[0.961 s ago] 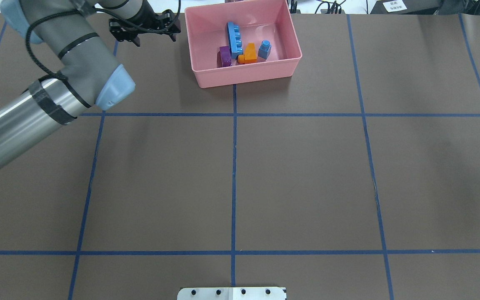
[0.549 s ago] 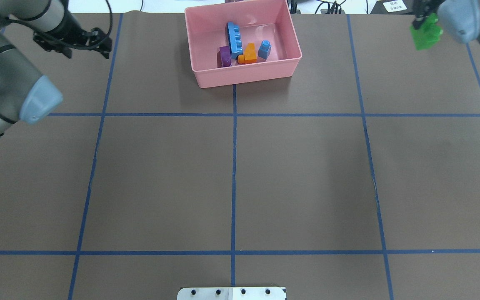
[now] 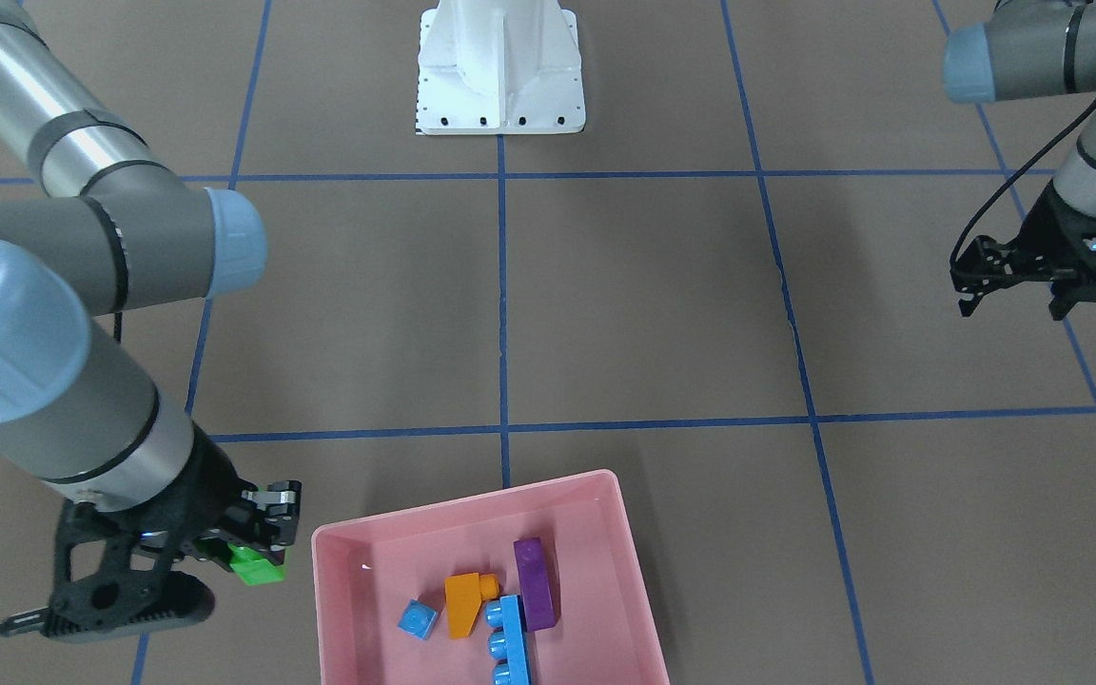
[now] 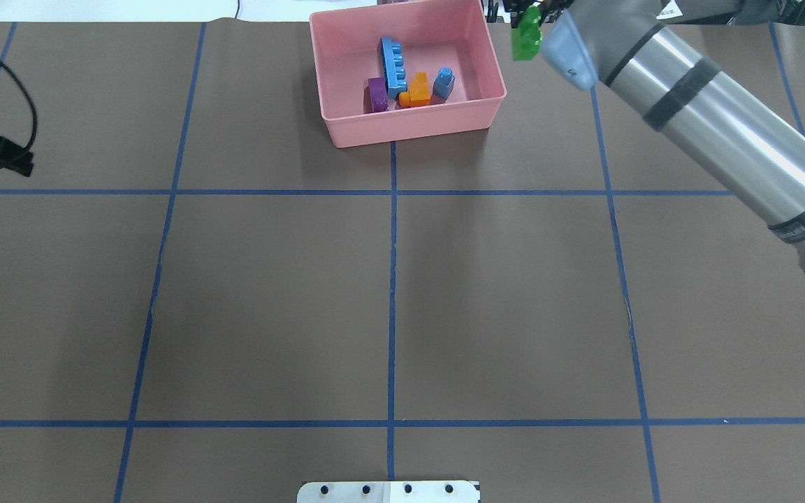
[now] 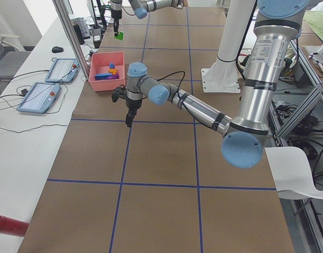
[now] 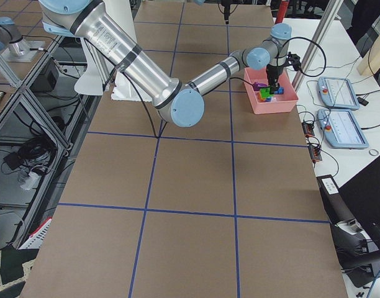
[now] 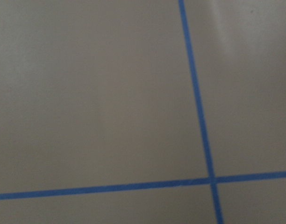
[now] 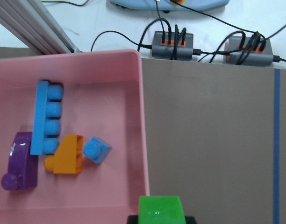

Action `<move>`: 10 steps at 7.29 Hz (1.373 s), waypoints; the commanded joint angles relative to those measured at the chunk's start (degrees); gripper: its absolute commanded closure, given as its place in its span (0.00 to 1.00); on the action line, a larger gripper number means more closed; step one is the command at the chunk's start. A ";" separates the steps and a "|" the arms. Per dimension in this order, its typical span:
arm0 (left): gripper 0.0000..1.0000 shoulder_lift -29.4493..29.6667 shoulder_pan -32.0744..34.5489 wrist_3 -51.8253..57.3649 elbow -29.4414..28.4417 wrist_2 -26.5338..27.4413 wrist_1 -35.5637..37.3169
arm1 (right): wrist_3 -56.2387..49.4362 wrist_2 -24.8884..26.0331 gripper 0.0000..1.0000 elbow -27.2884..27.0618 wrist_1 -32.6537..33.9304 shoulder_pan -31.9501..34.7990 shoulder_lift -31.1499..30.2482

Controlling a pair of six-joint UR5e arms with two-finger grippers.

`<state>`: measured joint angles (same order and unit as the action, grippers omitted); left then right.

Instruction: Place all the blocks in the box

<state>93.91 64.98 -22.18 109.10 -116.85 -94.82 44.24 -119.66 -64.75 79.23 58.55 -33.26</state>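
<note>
The pink box [image 3: 472, 495] stands at the table's far edge, also in the overhead view [image 4: 409, 129]. In it lie the orange brick [image 3: 462, 604], the purple brick [image 3: 534, 582], the long light-blue bar [image 3: 508, 642] and the small light-blue cube [image 3: 418, 619]. My right gripper [image 3: 253, 552] is shut on a green brick [image 3: 258, 568] and holds it in the air just outside the box's right wall [image 8: 142, 116]; the brick also shows in the overhead view [image 4: 527, 35]. My left gripper [image 3: 1012, 306] is open and empty, far to the box's left.
The white robot base [image 3: 500, 67] stands at the near edge. Blue tape lines cross the brown table. Cable hubs [image 8: 173, 39] lie just beyond the far edge behind the box. Tablets [image 5: 40, 97] lie on the side bench.
My left arm has drawn away from the box to the table's left edge. My right arm has come in from the right with the green brick, up to the box's right side.
</note>
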 commanded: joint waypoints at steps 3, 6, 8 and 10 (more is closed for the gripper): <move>0.00 -8.31 12.77 18.75 -2.99 -4.33 -0.18 | 6.38 10.23 1.00 17.88 -16.00 -4.58 9.61; 0.00 -9.80 16.14 18.58 -2.84 -4.44 -1.94 | 10.35 11.81 0.00 17.82 -18.07 -5.02 9.88; 0.00 -8.66 16.84 18.75 -3.19 -4.26 -2.29 | -4.96 8.41 0.00 9.80 -5.59 -0.57 8.40; 0.00 -9.01 17.54 18.75 -3.63 -4.44 -2.12 | -21.91 2.20 0.00 -6.19 15.87 6.71 2.01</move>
<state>85.10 82.17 -3.44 105.81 -121.17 -97.04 33.11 -113.13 -61.53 82.92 60.61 -27.12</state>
